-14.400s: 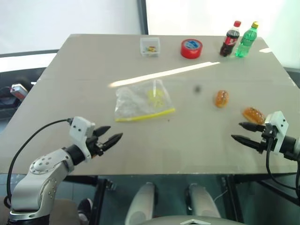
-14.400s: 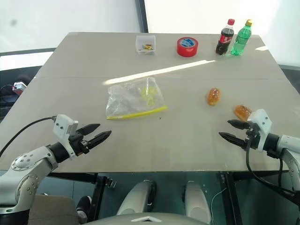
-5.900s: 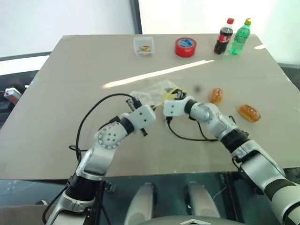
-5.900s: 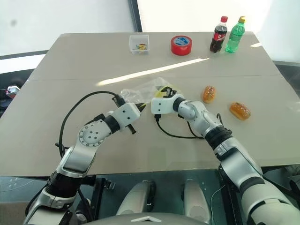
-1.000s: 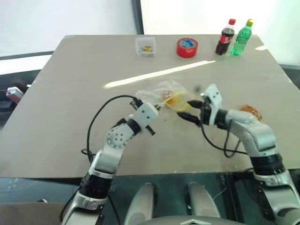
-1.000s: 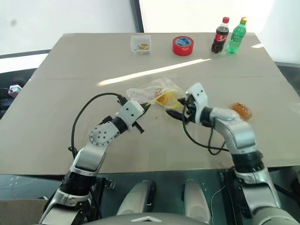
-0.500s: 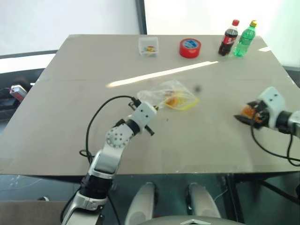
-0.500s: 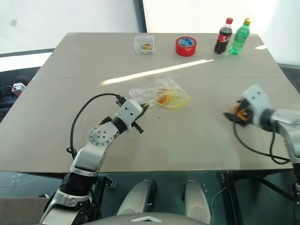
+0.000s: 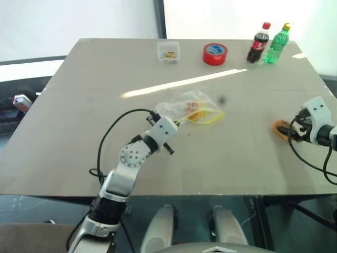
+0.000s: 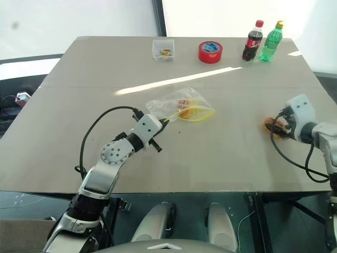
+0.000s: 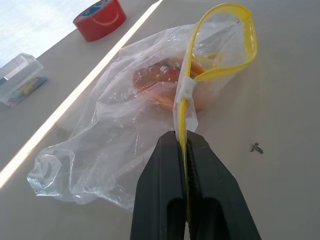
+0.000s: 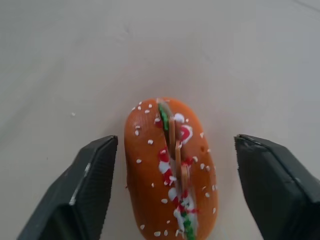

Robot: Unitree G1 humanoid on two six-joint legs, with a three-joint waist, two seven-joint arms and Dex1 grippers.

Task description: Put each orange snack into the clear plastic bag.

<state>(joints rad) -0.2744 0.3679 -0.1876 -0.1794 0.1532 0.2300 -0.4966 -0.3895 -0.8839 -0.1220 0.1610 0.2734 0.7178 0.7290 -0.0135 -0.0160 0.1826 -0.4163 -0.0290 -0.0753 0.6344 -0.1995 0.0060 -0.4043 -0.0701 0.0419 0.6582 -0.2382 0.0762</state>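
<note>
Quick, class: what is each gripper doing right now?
Left gripper: shut on the clear plastic bag at its yellow seal strip.
Right gripper: open, fingers either side of the orange snack on the table.

Open tabletop [image 10: 231, 153] between the plastic bag [image 10: 179, 109] and the snack [image 12: 172, 165]; gaps either side of the snack between spread fingers [image 12: 87, 192]; bottles [image 10: 260, 41], tape [image 10: 210, 52] far back.

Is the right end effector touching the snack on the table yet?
Apart. In the right wrist view, the right end effector straddles the snack, with bare table visible between it and each finger.
</note>
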